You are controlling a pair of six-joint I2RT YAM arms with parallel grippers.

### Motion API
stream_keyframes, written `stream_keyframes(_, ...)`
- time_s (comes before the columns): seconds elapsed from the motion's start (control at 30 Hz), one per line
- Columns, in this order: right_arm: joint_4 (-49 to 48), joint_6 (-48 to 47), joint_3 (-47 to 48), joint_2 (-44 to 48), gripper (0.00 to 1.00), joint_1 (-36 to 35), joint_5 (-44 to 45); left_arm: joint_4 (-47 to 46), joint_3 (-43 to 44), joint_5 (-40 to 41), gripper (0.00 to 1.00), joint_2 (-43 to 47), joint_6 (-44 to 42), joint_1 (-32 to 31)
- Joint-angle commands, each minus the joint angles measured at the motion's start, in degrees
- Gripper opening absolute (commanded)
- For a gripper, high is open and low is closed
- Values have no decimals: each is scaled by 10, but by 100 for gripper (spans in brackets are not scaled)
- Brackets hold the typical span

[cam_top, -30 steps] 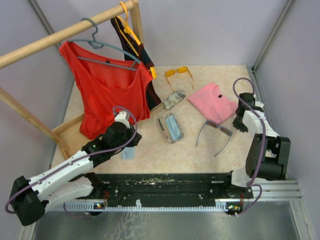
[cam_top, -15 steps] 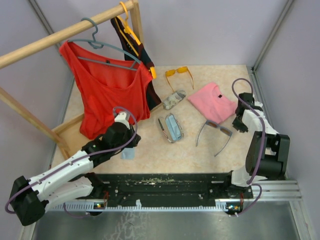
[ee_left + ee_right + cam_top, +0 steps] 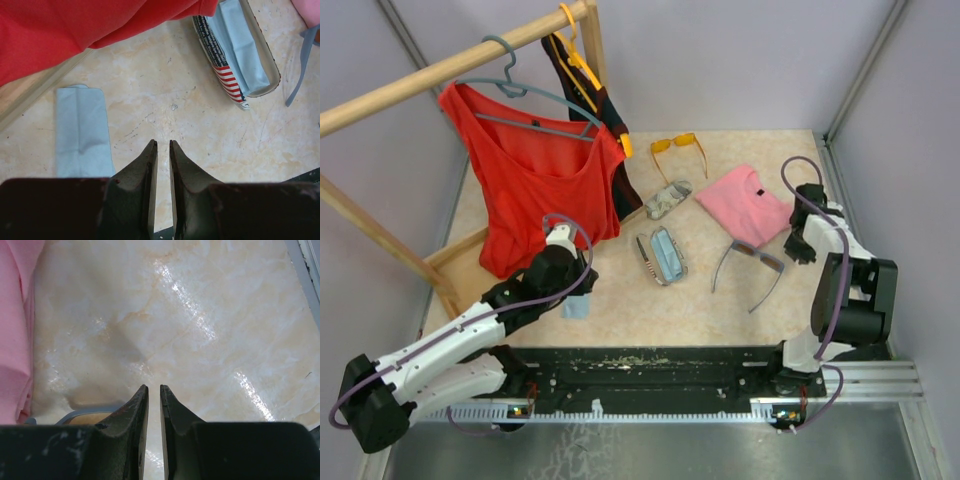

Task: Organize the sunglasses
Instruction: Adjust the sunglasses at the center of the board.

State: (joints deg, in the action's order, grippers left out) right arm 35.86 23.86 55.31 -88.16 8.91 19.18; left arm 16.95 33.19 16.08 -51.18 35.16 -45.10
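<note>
From above, the orange pair (image 3: pixel 678 148) lies at upper centre and the grey pair (image 3: pixel 757 255) right of centre, both probably light and brittle, best pinched at the bridge; the left wrist view shows the left gripper (image 3: pixel 161 145) nearly closed and empty; the right wrist view shows the right gripper (image 3: pixel 152 388) likewise.
</note>
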Motion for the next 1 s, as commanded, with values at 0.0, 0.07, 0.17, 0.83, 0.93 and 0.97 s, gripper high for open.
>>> stream_keyframes(0.0,-18,-10,33,-21,16,-4,-13,6,18,9,22,12,8,3)
stream_keyframes(0.07,-15,-12,39,-31,15,-9,-14,6,17,10,22,12,9,3)
stream_keyframes(0.17,-10,-13,45,-45,14,-20,-6,5,15,11,22,11,9,3)
stream_keyframes(0.83,33,-7,58,-101,0,-64,38,4,10,12,22,17,5,3)
stream_keyframes(0.93,37,-3,53,-95,0,-71,26,5,10,12,22,19,5,4)
stream_keyframes(0.97,39,-2,51,-91,0,-74,24,5,10,12,22,19,4,4)
